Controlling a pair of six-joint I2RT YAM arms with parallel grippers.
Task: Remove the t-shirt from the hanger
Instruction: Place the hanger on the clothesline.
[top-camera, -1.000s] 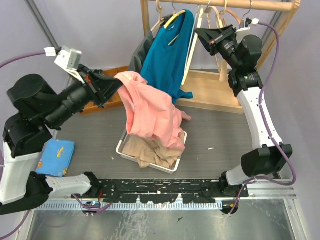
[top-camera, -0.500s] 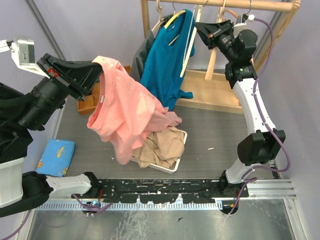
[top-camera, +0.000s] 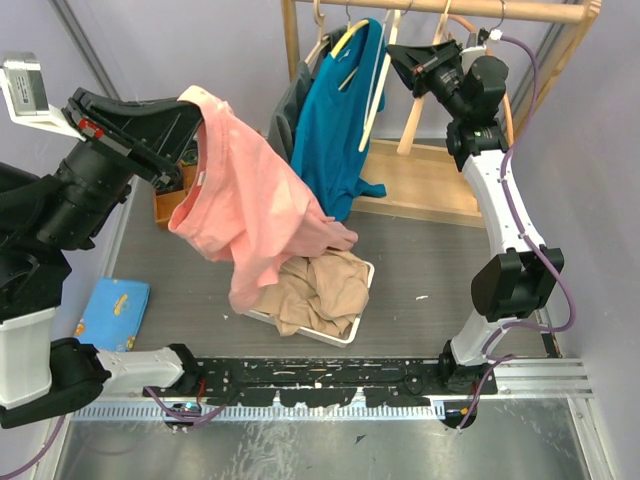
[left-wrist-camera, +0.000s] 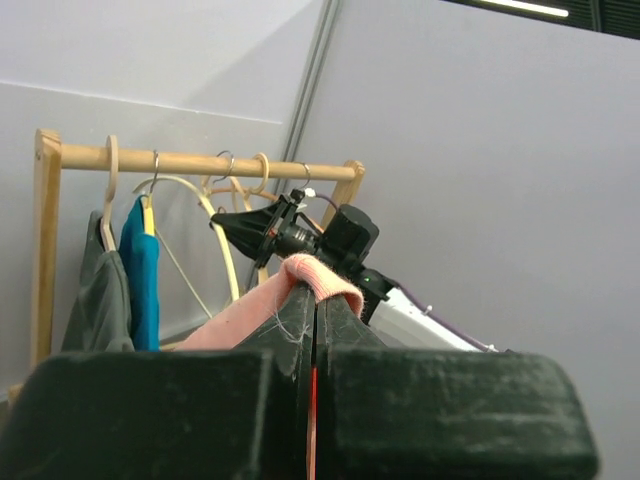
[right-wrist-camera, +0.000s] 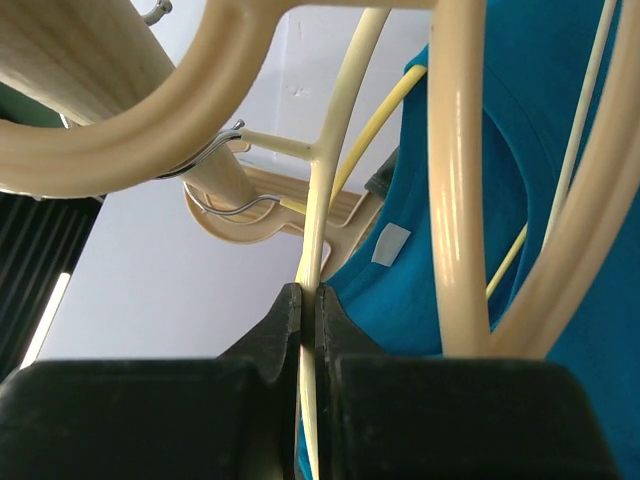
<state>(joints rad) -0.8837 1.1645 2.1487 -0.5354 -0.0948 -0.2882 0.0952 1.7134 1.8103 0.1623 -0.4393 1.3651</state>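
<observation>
Well, the biggest thing I could upset is the wooden rack (top-camera: 440, 8): my right gripper (top-camera: 393, 58) is clenched on a thin bar of the bare cream hanger (top-camera: 376, 95) up at the rail, so a sideways tug might rock the rack or set the neighbouring hangers swinging. Next is the pink t-shirt (top-camera: 250, 200), which hangs free of any hanger from my left gripper (top-camera: 188, 108). That gripper is pinched shut on a fold, and the shirt's low end trails onto the beige clothes (top-camera: 320, 290) in the white tray (top-camera: 365, 285); carrying it off could drag them out. The teal shirt (top-camera: 335, 120) just beside the cream hanger could snag. Lastly, the left pinch looks thin, so the fabric may slip.
</observation>
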